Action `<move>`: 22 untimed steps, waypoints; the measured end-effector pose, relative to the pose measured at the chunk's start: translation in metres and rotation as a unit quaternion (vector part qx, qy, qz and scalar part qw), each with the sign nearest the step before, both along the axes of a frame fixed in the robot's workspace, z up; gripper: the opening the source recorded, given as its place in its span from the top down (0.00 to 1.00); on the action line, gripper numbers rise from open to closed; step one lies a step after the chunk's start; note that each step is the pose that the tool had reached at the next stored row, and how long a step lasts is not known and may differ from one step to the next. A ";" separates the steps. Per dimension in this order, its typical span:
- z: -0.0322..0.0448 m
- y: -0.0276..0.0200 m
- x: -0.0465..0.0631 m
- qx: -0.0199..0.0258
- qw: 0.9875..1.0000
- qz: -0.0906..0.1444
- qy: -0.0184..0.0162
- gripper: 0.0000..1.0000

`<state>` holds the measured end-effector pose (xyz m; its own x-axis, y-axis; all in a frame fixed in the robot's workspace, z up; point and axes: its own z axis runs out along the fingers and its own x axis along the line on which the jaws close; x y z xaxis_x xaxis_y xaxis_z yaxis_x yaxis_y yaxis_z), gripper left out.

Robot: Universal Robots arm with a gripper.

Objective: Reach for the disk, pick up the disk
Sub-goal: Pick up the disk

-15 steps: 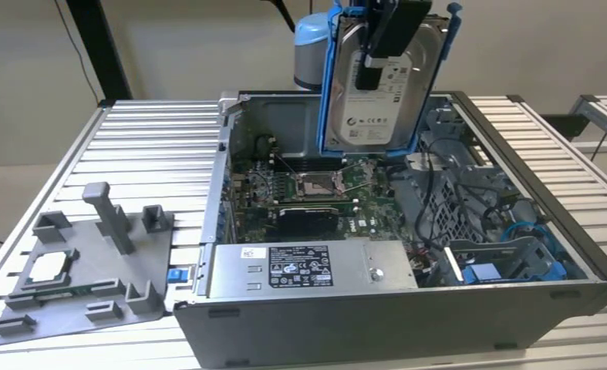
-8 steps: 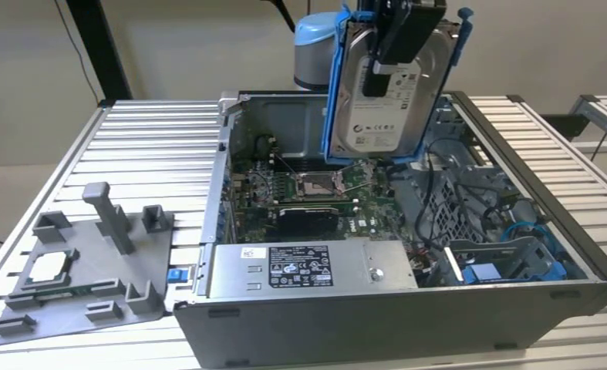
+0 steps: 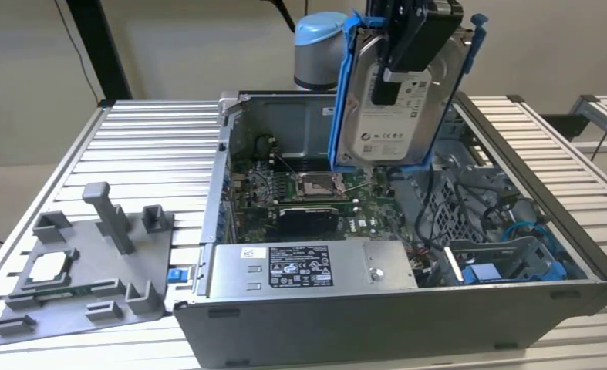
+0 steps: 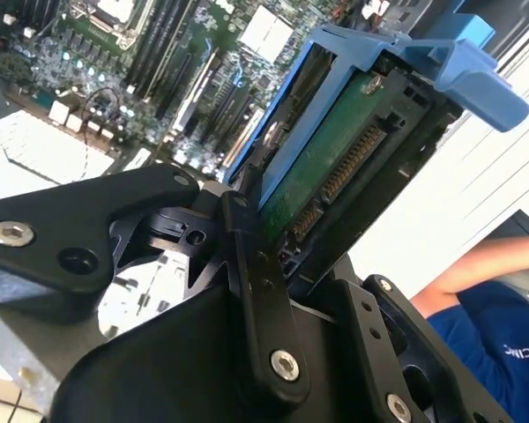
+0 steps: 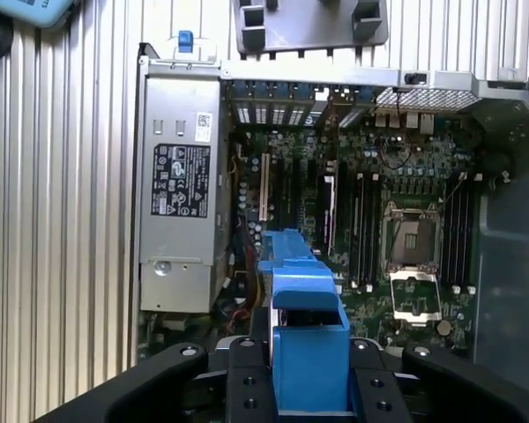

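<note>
The flat silver hard disk (image 3: 394,116) with white label and blue plastic bracket is held upright, clamped by the black gripper (image 3: 411,46), and is suspended above the motherboard (image 3: 303,189) of the open grey computer case (image 3: 386,316).

An open computer case (image 3: 406,308) is sitting on a slatted metal table (image 3: 149,146), a grey plastic fixture (image 3: 87,270) lying just beside it.

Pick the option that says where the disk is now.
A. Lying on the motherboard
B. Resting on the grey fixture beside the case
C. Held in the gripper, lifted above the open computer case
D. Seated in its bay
C: in the exterior view the gripper clamps the disk, which hangs upright above the case.
</note>
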<state>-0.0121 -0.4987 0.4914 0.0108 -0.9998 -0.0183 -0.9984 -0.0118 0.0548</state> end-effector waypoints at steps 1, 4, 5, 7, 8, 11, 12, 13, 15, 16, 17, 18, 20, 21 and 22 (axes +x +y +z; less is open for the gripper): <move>0.0000 -0.0018 0.001 0.000 1.000 0.000 0.000 1.00; -0.0001 -0.0073 0.003 0.000 1.000 0.000 0.001 1.00; -0.0002 -0.0094 0.004 0.000 1.000 -0.001 0.001 1.00; -0.0004 -0.0141 0.005 0.000 1.000 -0.001 0.001 1.00; -0.0006 -0.0166 0.005 0.000 1.000 -0.001 0.001 1.00; -0.0010 -0.0247 0.007 0.000 1.000 -0.001 0.002 1.00; -0.0013 -0.0275 0.007 0.000 1.000 -0.001 0.002 1.00; -0.0015 -0.0302 0.008 0.000 1.000 -0.001 0.002 1.00; -0.0018 -0.0357 0.009 0.000 1.000 -0.001 0.002 1.00; -0.0021 -0.0382 0.009 0.000 1.000 -0.002 0.002 1.00; -0.0023 -0.0407 0.010 0.000 1.000 -0.002 0.002 1.00; -0.0026 -0.0429 0.011 0.000 1.000 -0.002 0.002 1.00; -0.0029 -0.0464 0.013 0.000 1.000 -0.002 0.002 1.00; -0.0032 -0.0478 0.015 0.000 1.000 -0.002 0.002 1.00; -0.0034 -0.0491 0.017 0.000 1.000 -0.002 0.003 1.00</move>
<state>0.0054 -0.5477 0.4880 0.0073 -0.9998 -0.0184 -0.9982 -0.0084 0.0601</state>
